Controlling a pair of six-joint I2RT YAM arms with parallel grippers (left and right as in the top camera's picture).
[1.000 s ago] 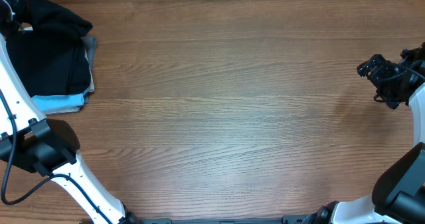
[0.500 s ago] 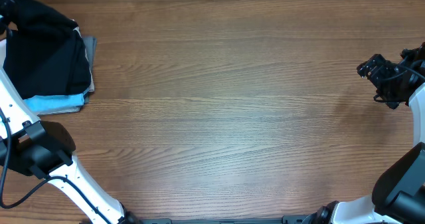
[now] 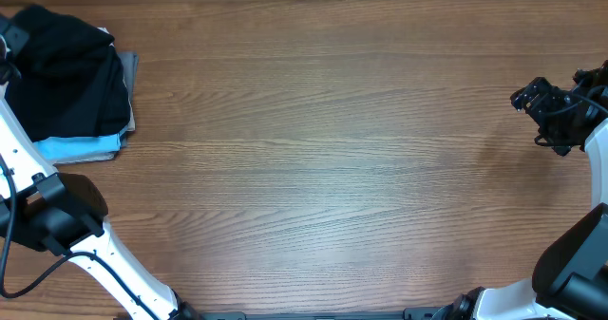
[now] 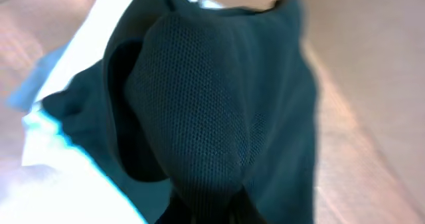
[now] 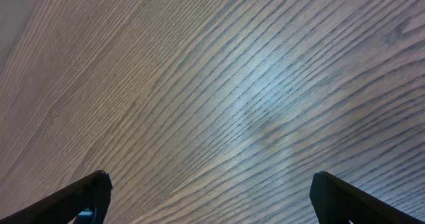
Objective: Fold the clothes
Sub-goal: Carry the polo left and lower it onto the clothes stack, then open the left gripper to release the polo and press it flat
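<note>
T-shirt [image 4: 212,117] pinched in left gripper [image 4: 206,209].

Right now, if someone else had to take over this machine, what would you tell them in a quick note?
Left hand: shut, pinching the black T-shirt.
Right hand: open, empty, over bare table on the right.
T-shirt: bunched on the folded garments at the table's left edge.
Done: shirt gripped, already folded.
To do: neaten it on the pile, then let go of it.
</note>
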